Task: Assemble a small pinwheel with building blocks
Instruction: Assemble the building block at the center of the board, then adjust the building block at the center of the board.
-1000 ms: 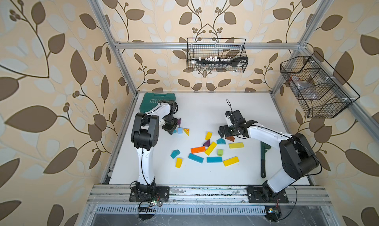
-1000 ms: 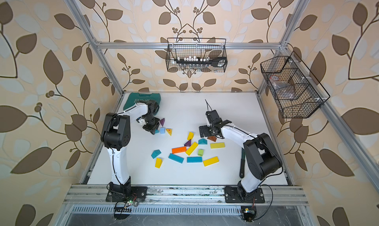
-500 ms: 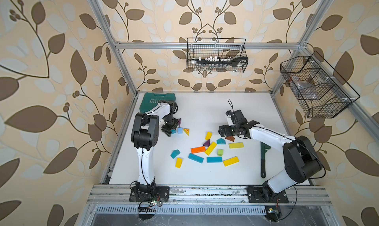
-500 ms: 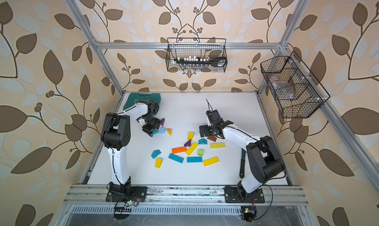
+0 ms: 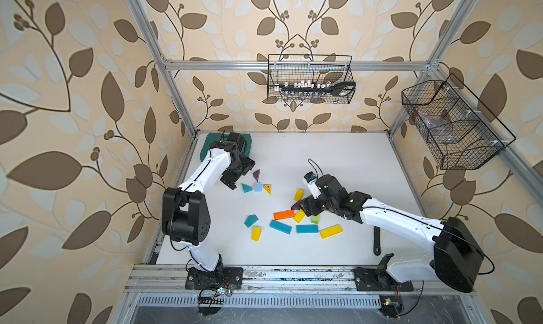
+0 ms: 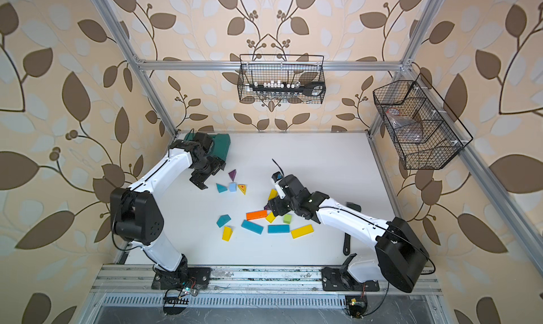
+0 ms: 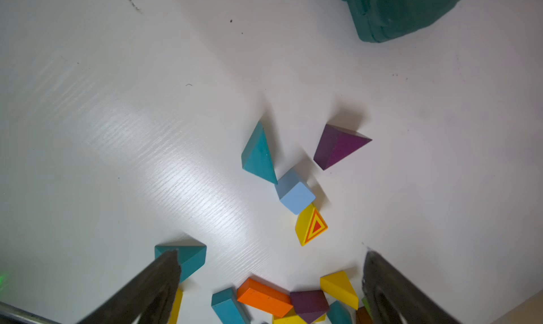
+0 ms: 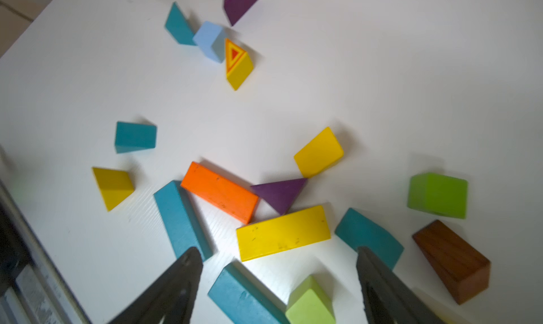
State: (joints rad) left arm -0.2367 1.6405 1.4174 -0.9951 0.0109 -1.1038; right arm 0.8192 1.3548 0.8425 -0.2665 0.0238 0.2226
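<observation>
Building blocks [image 5: 283, 214] lie scattered at centre frame in both top views. Pinwheel hub started at upper left of the scatter: pale blue cube [image 5: 258, 187] touched by teal wedge [image 5: 246, 187] and patterned yellow wedge [image 5: 267, 188], with purple wedge [image 5: 256, 174] just apart. Left gripper [image 7: 270, 253] and right gripper [image 8: 277, 249] are both agape and empty. Next, probably: seat the purple wedge, then fetch a fourth. Brown block [image 8: 452, 260] shows only in the two wrist views.

In both top views your right gripper [image 5: 306, 209] is covering the brown block [image 8: 452, 260] lying to the right of its fingers.
</observation>
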